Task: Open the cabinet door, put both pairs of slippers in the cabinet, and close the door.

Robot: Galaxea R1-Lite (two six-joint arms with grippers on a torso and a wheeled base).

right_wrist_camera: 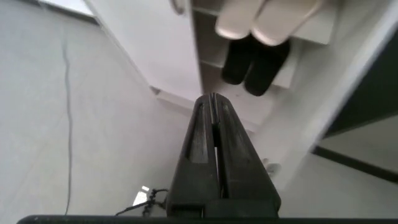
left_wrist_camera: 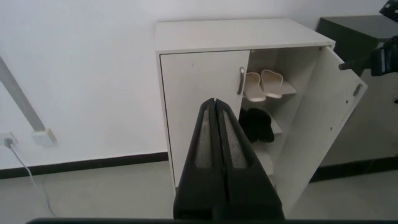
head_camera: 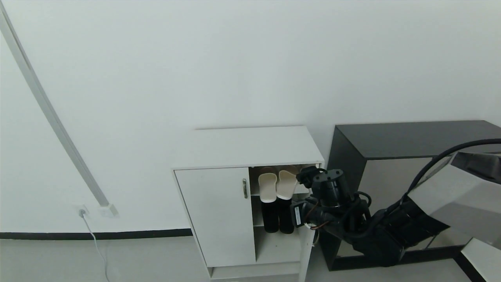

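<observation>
- We see the white slippers [head_camera: 277, 184] and black slippers [head_camera: 278, 219] shelved inside the cabinet [head_camera: 250, 147].
- The open door [left_wrist_camera: 326, 118] stands just beside our right gripper [right_wrist_camera: 214, 99], the nearer one; its fingers and the left gripper's [left_wrist_camera: 214, 102] are pressed together.

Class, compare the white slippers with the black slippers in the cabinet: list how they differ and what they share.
Colour: the white slippers are pale, the black slippers dark.
Height: the white slippers lie higher, the black slippers one level below them.
Shared: each pair lies side by side in the open half of the cabinet.
</observation>
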